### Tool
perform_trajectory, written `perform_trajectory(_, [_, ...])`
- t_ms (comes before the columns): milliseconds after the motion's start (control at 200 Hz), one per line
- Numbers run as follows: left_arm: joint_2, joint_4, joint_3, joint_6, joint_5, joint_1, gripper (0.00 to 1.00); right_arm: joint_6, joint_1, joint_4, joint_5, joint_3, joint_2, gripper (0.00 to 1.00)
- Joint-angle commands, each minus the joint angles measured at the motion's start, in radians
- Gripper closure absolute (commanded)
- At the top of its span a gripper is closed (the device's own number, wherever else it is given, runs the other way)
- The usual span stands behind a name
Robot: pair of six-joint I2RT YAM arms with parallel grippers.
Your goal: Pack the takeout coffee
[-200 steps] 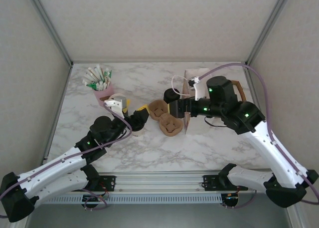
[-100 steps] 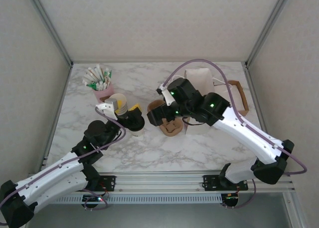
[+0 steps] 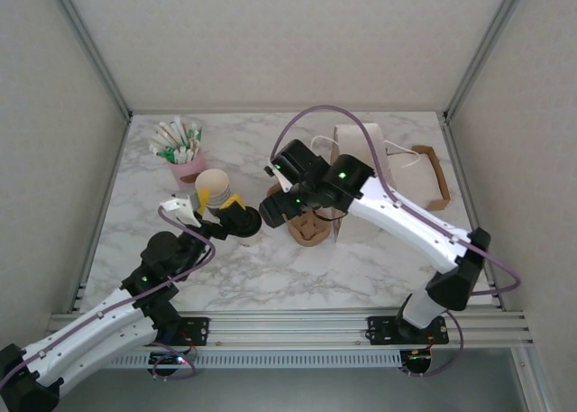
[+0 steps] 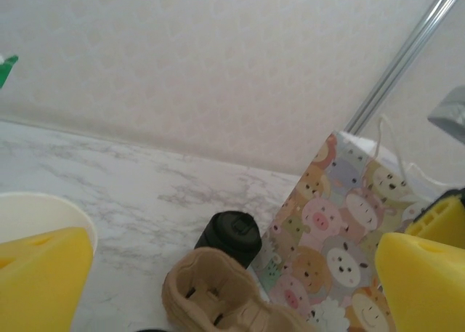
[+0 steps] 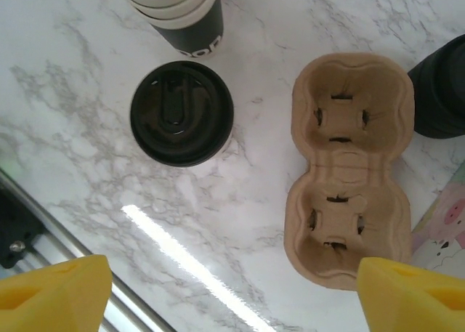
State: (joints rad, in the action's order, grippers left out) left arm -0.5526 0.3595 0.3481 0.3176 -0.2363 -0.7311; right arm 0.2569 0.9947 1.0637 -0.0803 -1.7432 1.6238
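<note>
Top view: takeout coffee [image 3: 243, 221] upright on table [image 3: 270, 281], just beside cup stack [image 3: 211, 188], left of carrier [image 3: 307, 227]. Both arms crowd it. Cup wall visible below lid.

Left wrist: left gripper [image 4: 231, 274] wide, empty. Dark sliver at bottom edge, maybe lid, cannot tell.

Right wrist: right gripper [image 5: 231, 299] wide, empty, above table, fingertips cut off. Coffee off-centre. Descent may clip cup stack or other gripper. Squeeze on lid may pop it.
</note>
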Motion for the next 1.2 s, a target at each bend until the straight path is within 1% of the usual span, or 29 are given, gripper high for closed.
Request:
perform_trajectory(0, [0.031, 0.025, -0.037, -0.007, -0.004, 0.012, 0.0, 0.032, -0.001, 0.078, -0.06, -0.034, 0.081, 0.19])
perform_trajectory(200, [0.06, 0.045, -0.079, -0.002, 0.022, 0.022, 0.0, 0.051, -0.044, 0.079, -0.1, -0.03, 0.153, 0.3])
perform_trajectory(366, [0.057, 0.058, -0.112, 0.018, 0.037, 0.023, 0.0, 0.06, -0.081, 0.091, -0.102, -0.033, 0.209, 0.4])
perform_trajectory(441, [0.051, 0.055, -0.116, 0.021, 0.044, 0.023, 0.0, 0.062, -0.101, 0.094, -0.113, -0.028, 0.231, 0.41])
perform_trajectory(641, [0.014, 0.062, -0.107, 0.023, 0.064, 0.023, 0.0, 0.041, -0.142, 0.072, -0.092, -0.015, 0.283, 0.47])
perform_trajectory(801, [-0.011, 0.075, -0.106, 0.024, 0.084, 0.024, 0.0, -0.006, -0.16, 0.059, -0.076, -0.016, 0.33, 0.48])
perform_trajectory(971, [-0.028, 0.079, -0.104, 0.026, 0.092, 0.024, 0.01, -0.048, -0.174, 0.057, -0.05, -0.024, 0.377, 0.47])
perform_trajectory(1192, [-0.037, 0.082, -0.104, 0.024, 0.094, 0.024, 0.0, -0.072, -0.18, 0.057, -0.045, -0.048, 0.427, 0.48])
